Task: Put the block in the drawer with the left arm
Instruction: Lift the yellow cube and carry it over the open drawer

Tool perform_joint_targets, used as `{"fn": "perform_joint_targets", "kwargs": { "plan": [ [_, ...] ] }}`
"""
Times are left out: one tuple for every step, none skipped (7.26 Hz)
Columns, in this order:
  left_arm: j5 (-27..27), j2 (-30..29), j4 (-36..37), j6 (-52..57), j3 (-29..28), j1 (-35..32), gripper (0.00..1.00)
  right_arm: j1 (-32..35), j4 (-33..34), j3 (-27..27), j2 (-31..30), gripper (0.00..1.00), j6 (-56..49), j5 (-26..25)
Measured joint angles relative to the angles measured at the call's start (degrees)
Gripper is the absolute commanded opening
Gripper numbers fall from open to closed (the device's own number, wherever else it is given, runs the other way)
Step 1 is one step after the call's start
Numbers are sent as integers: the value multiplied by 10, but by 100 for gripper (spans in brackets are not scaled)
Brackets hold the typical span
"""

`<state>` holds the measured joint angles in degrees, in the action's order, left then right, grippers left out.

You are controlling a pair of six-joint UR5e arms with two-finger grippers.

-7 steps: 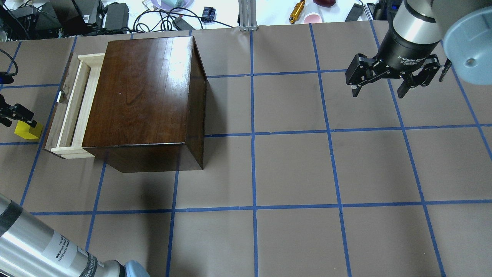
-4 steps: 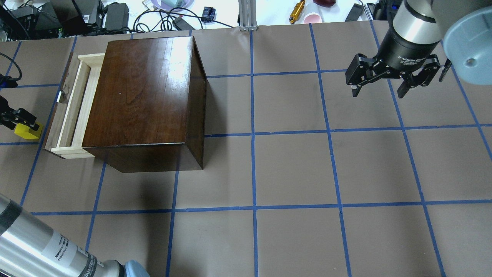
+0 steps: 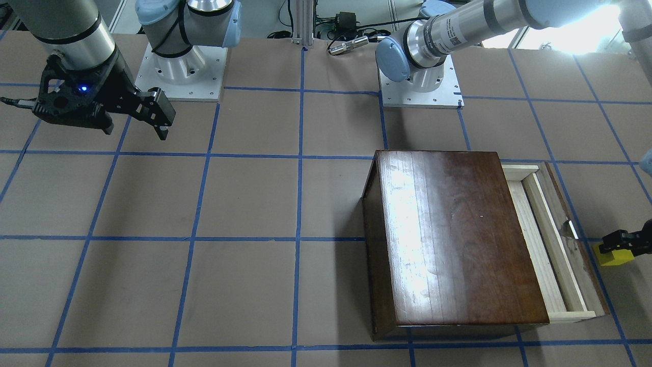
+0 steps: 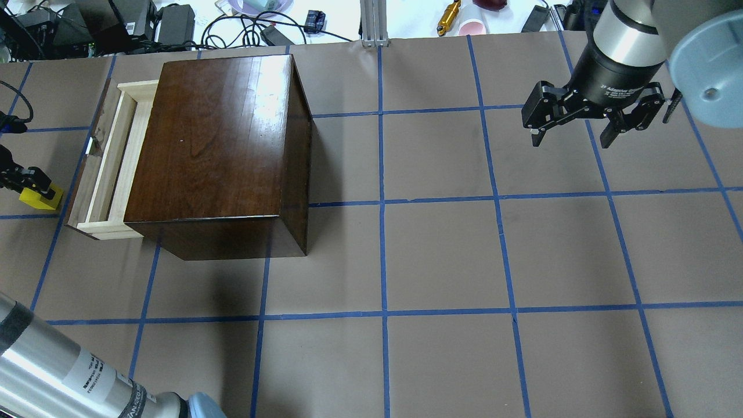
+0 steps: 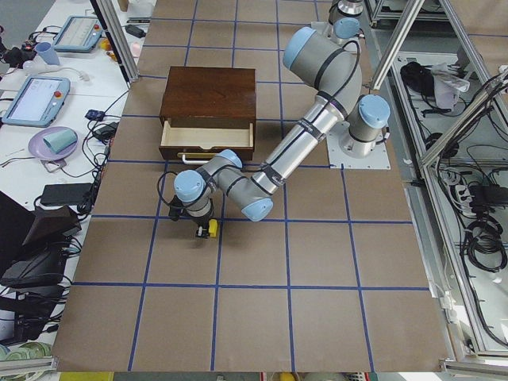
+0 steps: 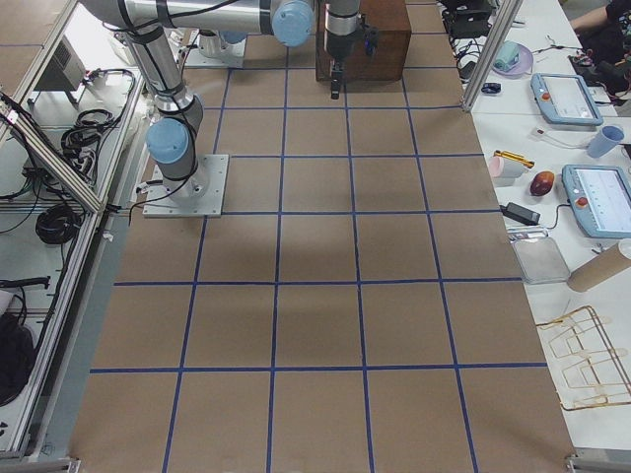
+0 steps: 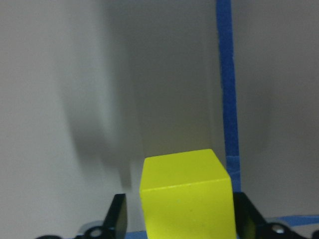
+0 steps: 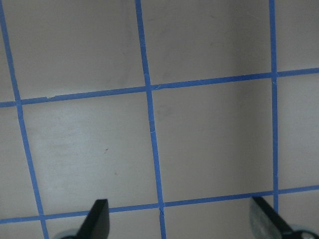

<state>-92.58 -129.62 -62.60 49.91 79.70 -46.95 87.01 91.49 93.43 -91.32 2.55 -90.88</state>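
Observation:
The yellow block [image 4: 40,199] is at the table's far left, just outside the drawer front. My left gripper [image 4: 26,179] is closing on the block; in the left wrist view the block [image 7: 185,199] sits between the two black fingers [image 7: 117,214]. The front-facing view shows the block [image 3: 613,256] under the left gripper [image 3: 622,240]. The drawer [image 4: 110,168] of pale wood stands pulled out of the dark wooden box [image 4: 220,145], and what shows of its tray is empty. My right gripper [image 4: 572,136] is open and empty, high above the far right of the table.
Cables, power supplies and small items [image 4: 174,23] lie beyond the table's far edge. A metal post [image 4: 374,23] stands at the far middle. The left arm's tube [image 4: 64,371] crosses the near left corner. Blue tape lines grid the brown table [image 4: 441,255].
My left gripper has shifted slightly down and settled over the block, and the block has moved a little left. The right arm, box and drawer have not moved.

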Motion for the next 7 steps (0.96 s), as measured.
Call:
{"fn": "perform_joint_targets", "kwargs": {
  "plan": [
    [0,0,0,0,-1,0,48,0,0,0,0,100,0,0],
    [0,3,-2,0,-2,0,48,0,0,0,0,100,0,0],
    [-1,9,-5,-2,-3,0,48,0,0,0,0,100,0,0],
    [-2,20,-11,-3,-4,-1,48,0,0,0,0,100,0,0],
    [-3,35,-23,-5,-3,-1,48,0,0,0,0,100,0,0],
    [-3,55,-43,-7,-2,-4,48,0,0,0,0,100,0,0],
    [-1,79,-73,-13,-2,-9,48,0,0,0,0,100,0,0]
  ]
}}
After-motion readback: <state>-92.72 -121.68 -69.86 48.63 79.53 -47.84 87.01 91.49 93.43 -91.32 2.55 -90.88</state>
